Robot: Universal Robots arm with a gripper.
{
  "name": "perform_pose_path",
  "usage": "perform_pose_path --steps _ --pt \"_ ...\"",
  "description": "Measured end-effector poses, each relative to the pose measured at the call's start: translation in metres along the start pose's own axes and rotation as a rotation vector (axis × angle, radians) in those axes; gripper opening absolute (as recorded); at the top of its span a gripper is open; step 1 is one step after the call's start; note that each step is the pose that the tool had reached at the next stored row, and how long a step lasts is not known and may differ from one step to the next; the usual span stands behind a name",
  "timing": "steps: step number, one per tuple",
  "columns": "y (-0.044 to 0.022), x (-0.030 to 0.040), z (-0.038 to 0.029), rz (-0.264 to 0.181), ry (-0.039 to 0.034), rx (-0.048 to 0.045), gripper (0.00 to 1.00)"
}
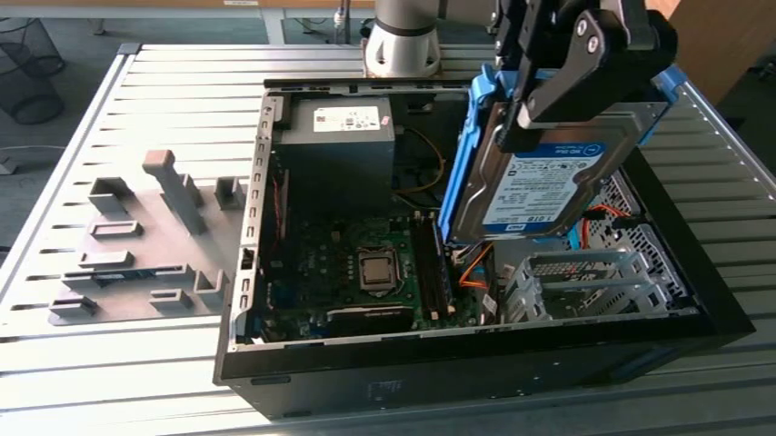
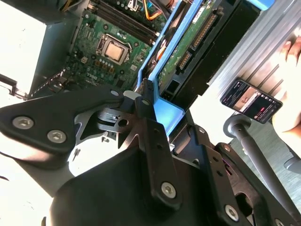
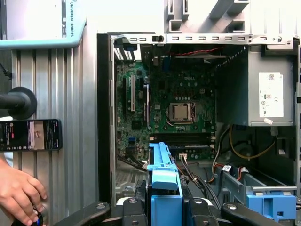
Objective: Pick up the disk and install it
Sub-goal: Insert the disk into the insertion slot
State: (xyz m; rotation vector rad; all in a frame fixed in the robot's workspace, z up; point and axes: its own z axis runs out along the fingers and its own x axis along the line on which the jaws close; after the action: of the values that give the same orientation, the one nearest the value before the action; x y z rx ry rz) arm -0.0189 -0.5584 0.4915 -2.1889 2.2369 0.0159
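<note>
The disk [image 1: 552, 182], a silver drive with a white-and-blue label and blue side rails, hangs tilted on edge above the open computer case [image 1: 485, 363], over the side on the exterior view's right. My gripper [image 1: 540, 109] is shut on its upper part, with one black finger lying across the labelled face. In the second wrist view the disk [image 2: 188, 44] shows its green circuit side, and the gripper [image 2: 155, 106] clamps its blue rail. In the first wrist view the blue rail of the disk [image 3: 162, 176] sticks out from the gripper [image 3: 162, 207] toward the case's inside.
Inside the case are a grey power supply box [image 1: 340, 145], a motherboard [image 1: 363, 263] and a metal drive cage [image 1: 582, 282] below the disk. A grey fixture with pegs [image 1: 145, 236] lies on the slatted table. A phone [image 3: 30, 134] and a person's hand [image 3: 19, 193] are beside the case.
</note>
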Motion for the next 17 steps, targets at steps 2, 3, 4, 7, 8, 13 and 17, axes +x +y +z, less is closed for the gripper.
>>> perform_pose_path --steps 2,3,4,7,8,13,17 --pt "-0.0038 0.0 0.0001 0.0 -0.0002 0.0 0.36" --pt "-0.0055 0.0 0.0002 0.0 -0.0002 0.0 0.36" --pt "-0.0075 -0.0001 0.0001 0.0 -0.0001 0.0 0.36" --pt "-0.0149 -0.0002 0.0002 0.0 0.0 -0.0001 0.36" --pt "-0.017 0.0001 0.0002 0.0 -0.0001 -0.0001 0.36" --pt "-0.0224 0.0084 0.001 0.0 -0.0007 -0.0001 0.36" --pt "-0.0285 0.0128 0.0029 0.0 -0.0012 -0.0001 0.36"
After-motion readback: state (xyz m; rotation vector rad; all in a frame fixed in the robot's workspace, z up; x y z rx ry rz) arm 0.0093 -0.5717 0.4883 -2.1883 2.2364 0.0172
